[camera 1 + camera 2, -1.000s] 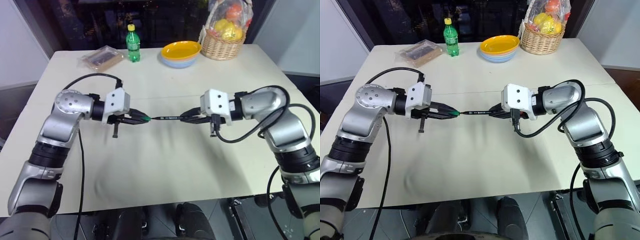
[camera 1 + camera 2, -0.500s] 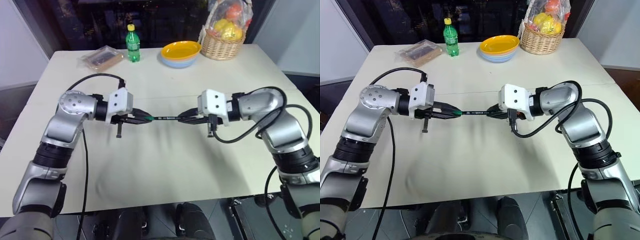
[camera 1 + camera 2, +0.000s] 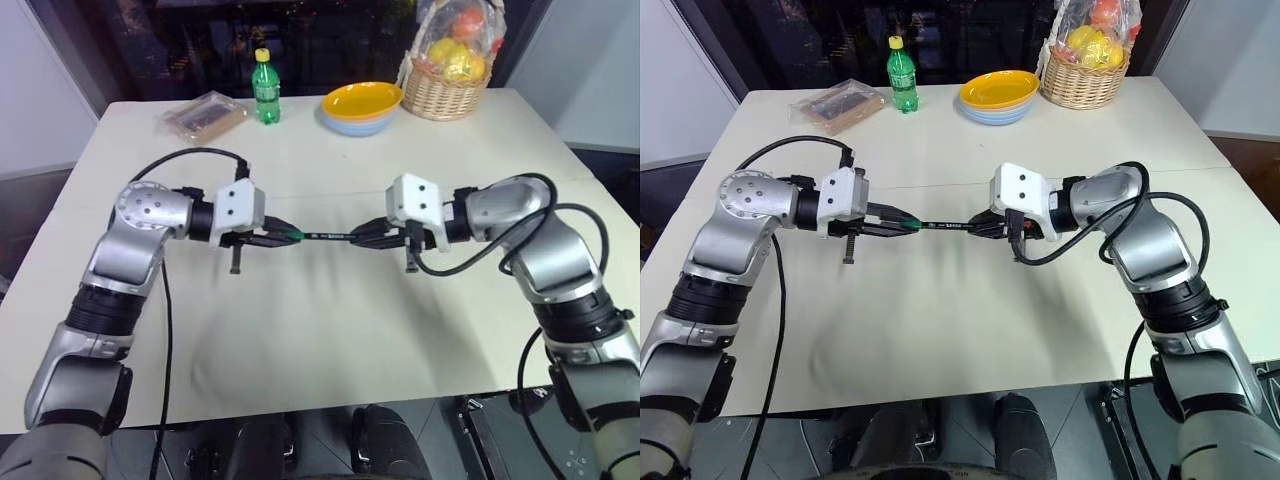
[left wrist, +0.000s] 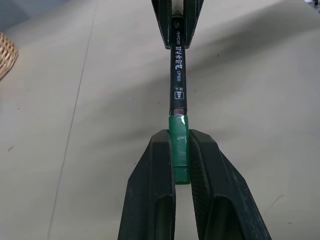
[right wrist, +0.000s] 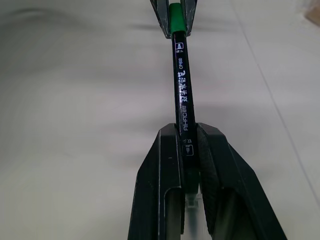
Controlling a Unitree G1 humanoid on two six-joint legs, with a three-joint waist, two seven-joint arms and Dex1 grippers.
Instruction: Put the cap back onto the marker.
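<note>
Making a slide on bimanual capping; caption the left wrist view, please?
Left gripper pinches the green cap onto the black marker, whose far end the right gripper clamps.

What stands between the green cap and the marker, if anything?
Nothing visible does. The left gripper is shut on the cap, the right gripper is shut on the marker, and the marker's end already meets the cap's mouth above the table.

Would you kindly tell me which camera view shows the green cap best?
The left wrist view: the cap sits close up between the left gripper fingers, with the marker entering it. The right wrist view shows only a small green end far along the marker, and the eye views show a tiny green speck above the table.
</note>
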